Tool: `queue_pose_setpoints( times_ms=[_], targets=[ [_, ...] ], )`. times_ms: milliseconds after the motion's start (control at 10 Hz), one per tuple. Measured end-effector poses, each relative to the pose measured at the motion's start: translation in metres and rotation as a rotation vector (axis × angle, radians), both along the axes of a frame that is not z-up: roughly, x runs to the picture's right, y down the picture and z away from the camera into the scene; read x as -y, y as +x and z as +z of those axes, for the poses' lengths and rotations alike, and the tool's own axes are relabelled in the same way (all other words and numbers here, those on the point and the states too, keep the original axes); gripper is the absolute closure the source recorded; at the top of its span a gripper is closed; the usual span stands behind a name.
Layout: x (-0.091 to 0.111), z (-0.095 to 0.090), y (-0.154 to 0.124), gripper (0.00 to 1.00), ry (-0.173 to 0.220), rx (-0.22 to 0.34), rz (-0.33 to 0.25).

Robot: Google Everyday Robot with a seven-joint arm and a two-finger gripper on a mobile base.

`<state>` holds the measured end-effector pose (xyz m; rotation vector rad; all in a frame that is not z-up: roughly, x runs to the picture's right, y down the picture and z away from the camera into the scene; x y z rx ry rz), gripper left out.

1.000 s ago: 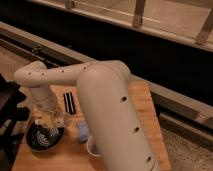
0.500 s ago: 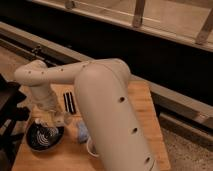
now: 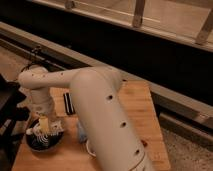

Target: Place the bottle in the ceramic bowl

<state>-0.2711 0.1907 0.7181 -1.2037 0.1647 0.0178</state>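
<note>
The ceramic bowl [image 3: 35, 145], black, wide and shallow with pale rings inside, sits at the front left of the wooden table. My gripper [image 3: 46, 129] hangs at a slant right over the bowl, at the end of the large white arm. A small pale slim shape, seemingly the bottle [image 3: 43, 123], stands upright at the gripper's tip just above the bowl's inside. The wrist hides much of it, so I cannot tell whether it is held or resting in the bowl.
A black rectangular bar [image 3: 68, 103] lies behind the bowl. A bluish object [image 3: 81, 131] and a white cup [image 3: 90, 148] sit right of the bowl, partly hidden by the arm. The wooden table [image 3: 137, 107] extends right. A dark wall and rail run behind.
</note>
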Motion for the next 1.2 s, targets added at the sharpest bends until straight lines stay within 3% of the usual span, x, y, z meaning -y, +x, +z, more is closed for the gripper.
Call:
queue_pose_setpoints(
  times_ms=[200,300,600,800,1000,1200],
  targets=[
    [0.000,-0.007,-0.006,0.24,0.030,0.046,0.000],
    [0.001,-0.009,-0.005,0.20,0.047,0.059,0.006],
    [0.002,-0.017,-0.007,0.20,0.085,0.131,0.028],
    [0.007,-0.020,-0.006,0.20,0.090,0.185,0.032],
    [0.008,-0.019,-0.006,0.20,0.090,0.132,0.036],
    [0.013,-0.019,-0.003,0.20,0.096,0.153,0.039]
  ],
)
